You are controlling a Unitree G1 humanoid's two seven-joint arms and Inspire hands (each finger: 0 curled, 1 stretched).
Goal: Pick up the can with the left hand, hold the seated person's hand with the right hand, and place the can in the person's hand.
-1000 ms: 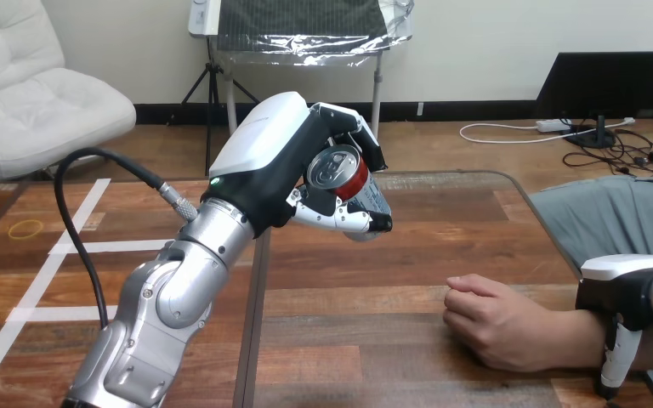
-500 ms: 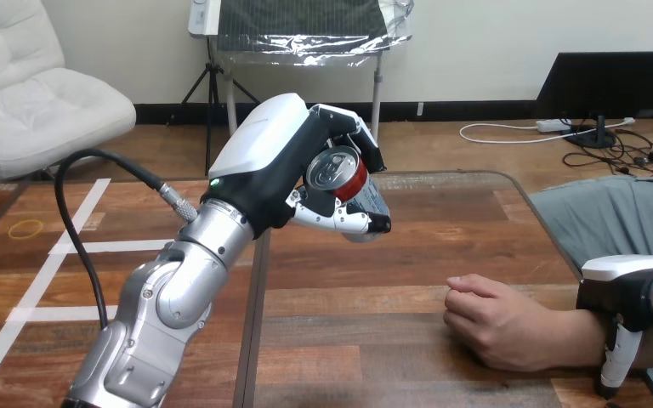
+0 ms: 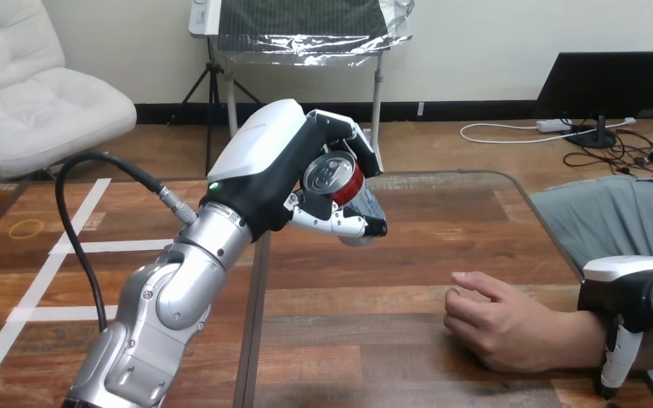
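Note:
My left hand (image 3: 265,160) is raised above the middle of the wooden table (image 3: 408,255), shut on a red and silver can (image 3: 333,177) that lies tilted with its top facing me. The person's hand (image 3: 491,327) rests on the table at the lower right. It is loosely curled, with one finger stretched toward the left. My right hand (image 3: 627,293) sits over the person's wrist at the right edge, and one finger (image 3: 616,367) reaches down the near side of the wrist. The can hangs well up and to the left of the person's hand.
A dark seam (image 3: 253,331) runs down the table below my left forearm. The table's rounded far right corner (image 3: 519,189) lies beyond the person's hand. Bare wood stretches between the can and the person's hand.
The person's hand has loosened from a fist, one finger now pointing left. My left hand with the can has barely moved. My right hand stays on the wrist.

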